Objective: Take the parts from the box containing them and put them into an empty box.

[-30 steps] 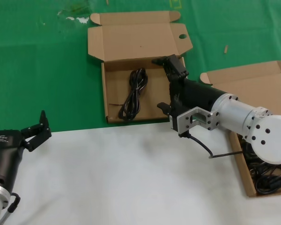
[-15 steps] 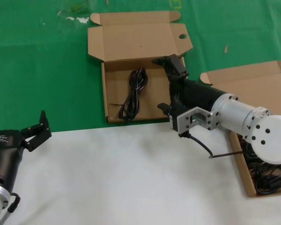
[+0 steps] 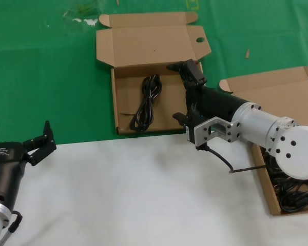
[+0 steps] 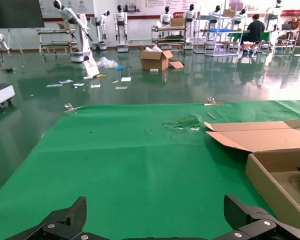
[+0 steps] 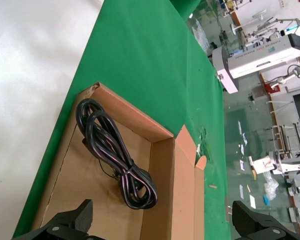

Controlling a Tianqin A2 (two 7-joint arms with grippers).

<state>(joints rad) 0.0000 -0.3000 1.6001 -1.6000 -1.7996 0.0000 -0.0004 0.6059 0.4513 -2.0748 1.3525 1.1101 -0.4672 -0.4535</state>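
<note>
The shallow cardboard box with a round hole in its lid flap [image 3: 124,110] lies open at the middle of the green mat. One black looped cable bundle [image 3: 146,102] lies inside it, also seen in the right wrist view [image 5: 115,150]. My right gripper [image 3: 186,69] is open and empty, hovering over that box's right side. The plain-lidded box [image 3: 282,92] sits at the far right, mostly behind my right arm. Several black cables [image 3: 292,193] show in its near end. My left gripper [image 3: 41,143] is open and empty at the lower left, parked.
A green mat [image 3: 46,77] covers the far half of the table and a white surface [image 3: 133,195] the near half. The right arm's own black cord [image 3: 231,165] hangs beside the right box. The holed box's side [image 4: 280,165] shows in the left wrist view.
</note>
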